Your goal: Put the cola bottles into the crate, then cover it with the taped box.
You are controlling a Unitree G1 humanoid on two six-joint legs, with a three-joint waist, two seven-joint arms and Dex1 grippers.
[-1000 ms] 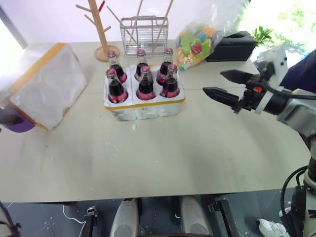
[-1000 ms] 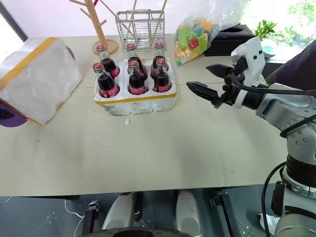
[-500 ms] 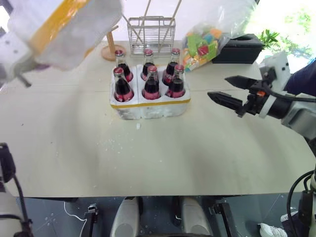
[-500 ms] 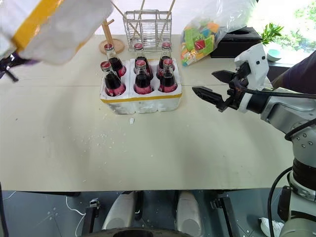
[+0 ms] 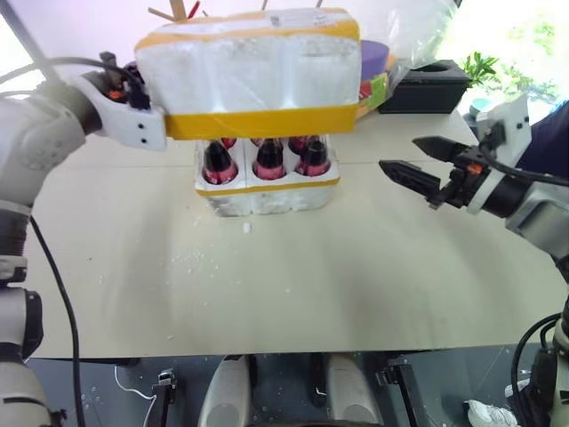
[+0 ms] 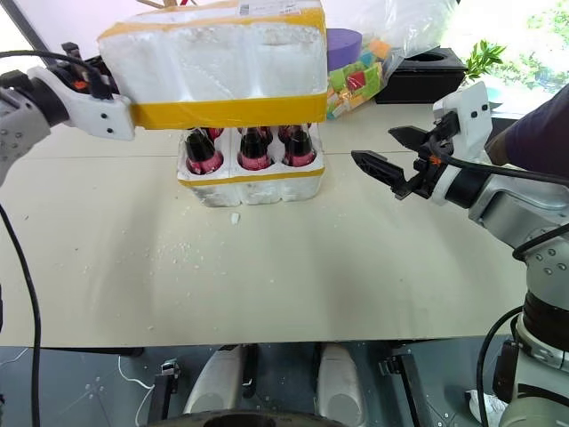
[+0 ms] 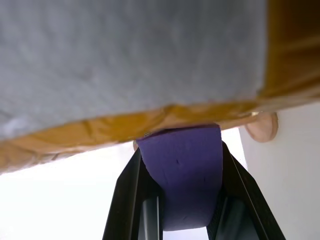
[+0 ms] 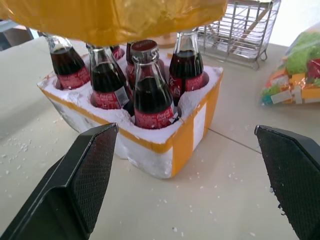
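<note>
Taped box [image 5: 253, 76] now lifted off the left of the table [image 5: 293, 276] and carried right, level, hovering directly above the crate [image 5: 265, 189], hiding the bottle necks; a second ago it lay tilted at the far left. Left gripper [image 7: 175, 200] clamped on a purple pad fixed to the box's left end. Right gripper [image 5: 418, 160] spread wide, empty, waiting to the right of the crate, barely shifted. Meaning: loading looks finished, covering step under way; still to lower and seat the box squarely. Count: cola bottles [image 8: 150, 90] six, all upright in the wells; crate one; taped box one. Behind, right: wire rack [image 8: 240, 25] one, toy bag [image 8: 295, 75] one.
</note>
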